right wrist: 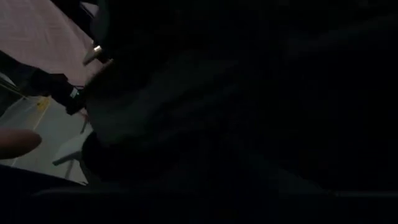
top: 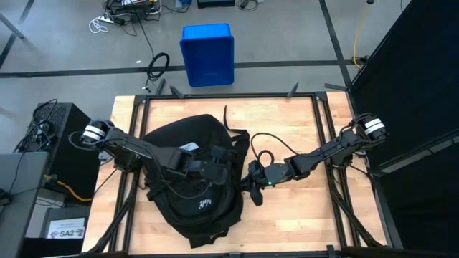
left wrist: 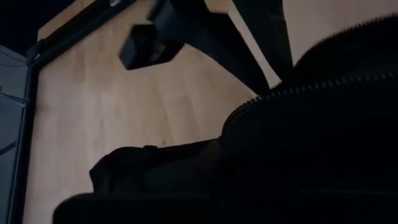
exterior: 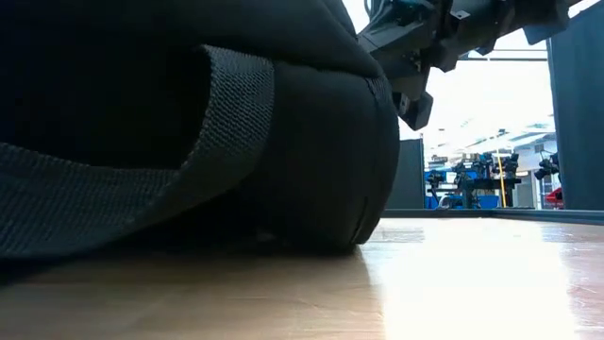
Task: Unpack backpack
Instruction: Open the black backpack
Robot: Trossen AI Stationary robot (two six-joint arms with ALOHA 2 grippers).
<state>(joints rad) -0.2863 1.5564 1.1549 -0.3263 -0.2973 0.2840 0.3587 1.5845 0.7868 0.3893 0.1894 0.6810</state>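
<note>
- The bench (top: pixel 301 129) is being covered at its middle by the backpack (top: pixel 193 193).
- The backpack's top is being pressed by the left hand (top: pixel 219 170), fingers together.
- The backpack's right edge is being met by the right hand (top: pixel 252 175); its fingers are slightly open.

grey floor with a blue bin (top: pixel 208 54), cables (top: pixel 122 18), perhaps bright windows behind.

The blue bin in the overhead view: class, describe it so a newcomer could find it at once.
Start at the wooden table carrying the black backpack. Look beyond its far edge to the grey floor, where the blue bin stands near a coil of black cable. It is the only bright blue, box-shaped thing there.
</note>
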